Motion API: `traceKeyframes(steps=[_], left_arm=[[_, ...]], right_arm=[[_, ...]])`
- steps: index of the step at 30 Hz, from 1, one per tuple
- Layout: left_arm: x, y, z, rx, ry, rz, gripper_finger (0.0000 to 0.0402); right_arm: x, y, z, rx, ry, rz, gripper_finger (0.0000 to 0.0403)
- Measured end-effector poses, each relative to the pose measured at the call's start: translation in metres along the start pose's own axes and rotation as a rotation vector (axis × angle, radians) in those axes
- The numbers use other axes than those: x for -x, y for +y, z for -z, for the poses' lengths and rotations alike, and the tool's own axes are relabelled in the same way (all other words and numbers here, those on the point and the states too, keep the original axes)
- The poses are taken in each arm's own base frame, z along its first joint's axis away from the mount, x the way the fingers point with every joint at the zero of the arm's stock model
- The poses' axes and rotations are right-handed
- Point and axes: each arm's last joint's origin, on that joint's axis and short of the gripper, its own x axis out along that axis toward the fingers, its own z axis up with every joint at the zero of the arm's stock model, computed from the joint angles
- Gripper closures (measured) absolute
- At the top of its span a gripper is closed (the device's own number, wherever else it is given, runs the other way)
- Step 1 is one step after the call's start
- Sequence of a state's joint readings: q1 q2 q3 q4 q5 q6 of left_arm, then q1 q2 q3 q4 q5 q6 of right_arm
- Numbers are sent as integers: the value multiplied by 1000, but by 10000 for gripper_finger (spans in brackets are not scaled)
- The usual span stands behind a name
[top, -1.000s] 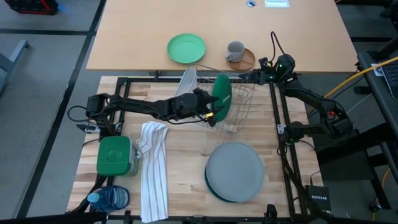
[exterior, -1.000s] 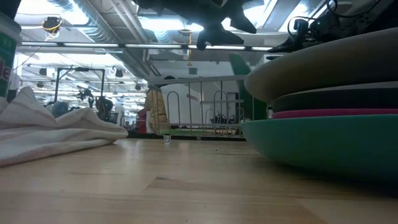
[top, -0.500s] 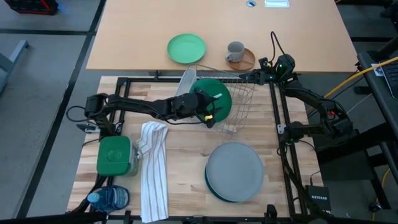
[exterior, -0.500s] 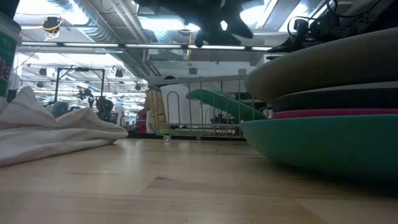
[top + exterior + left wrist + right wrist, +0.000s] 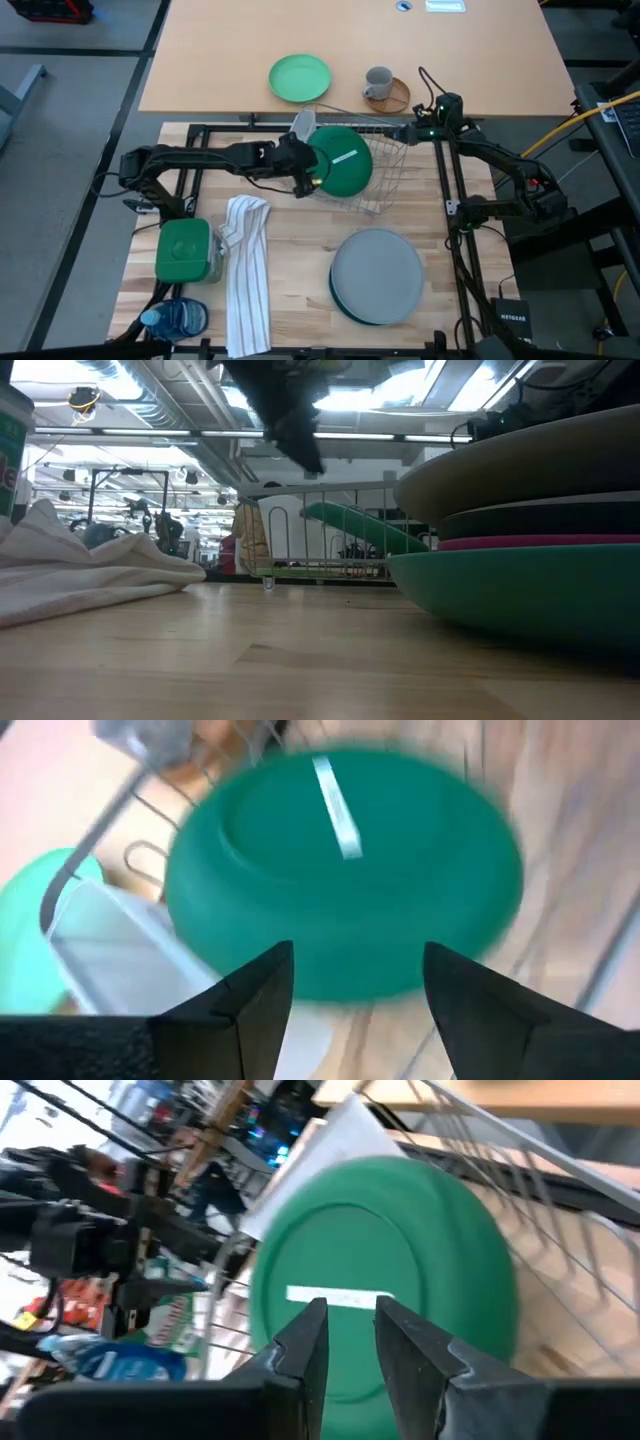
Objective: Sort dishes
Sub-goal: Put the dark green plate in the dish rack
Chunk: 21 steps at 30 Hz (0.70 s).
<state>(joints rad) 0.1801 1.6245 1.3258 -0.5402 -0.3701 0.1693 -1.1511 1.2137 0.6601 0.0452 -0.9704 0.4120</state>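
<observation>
The butcher-block table (image 5: 290, 270) carried everything, with a second, paler table (image 5: 220, 50) butted against its far edge. Near the front right sat a stack of plates (image 5: 377, 276), a light grey one on top and, seen from table height, charcoal, purple-pink and teal beneath it. A white dish towel (image 5: 247, 272) lay crumpled left of the stack, with a green-lidded container (image 5: 183, 250) and a blue bottle (image 5: 175, 320) beyond it at the left edge.

At the back stood a wire dish rack (image 5: 370, 165). The dark green plate (image 5: 340, 160) lay tilted inside it, underside up, a pale label strip on its base. A white open-topped holder stood at the rack's left end, just beside the plate.

The left gripper (image 5: 303, 178) hovered at the plate's left rim with fingers spread wide, holding nothing. The right gripper (image 5: 405, 130) sat at the rack's far right corner, fingers parted a little around nothing.

On the paler table rested a small mint plate (image 5: 299, 77) and a grey mug (image 5: 378, 82) on a wooden coaster (image 5: 396, 96).
</observation>
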Motion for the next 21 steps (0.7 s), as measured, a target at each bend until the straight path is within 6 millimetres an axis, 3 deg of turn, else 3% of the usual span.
traceKeyframes(steps=[4,12,21], left_arm=[[-3,-3,11,-195,112,-4,190],[-6,-1,12,-431,153,-89,190],[-23,-9,10,-738,164,-81,190]], right_arm=[[0,-2,3,-4,10,35,314],[0,-3,3,7,4,52,314],[0,-3,3,16,5,52,314]])
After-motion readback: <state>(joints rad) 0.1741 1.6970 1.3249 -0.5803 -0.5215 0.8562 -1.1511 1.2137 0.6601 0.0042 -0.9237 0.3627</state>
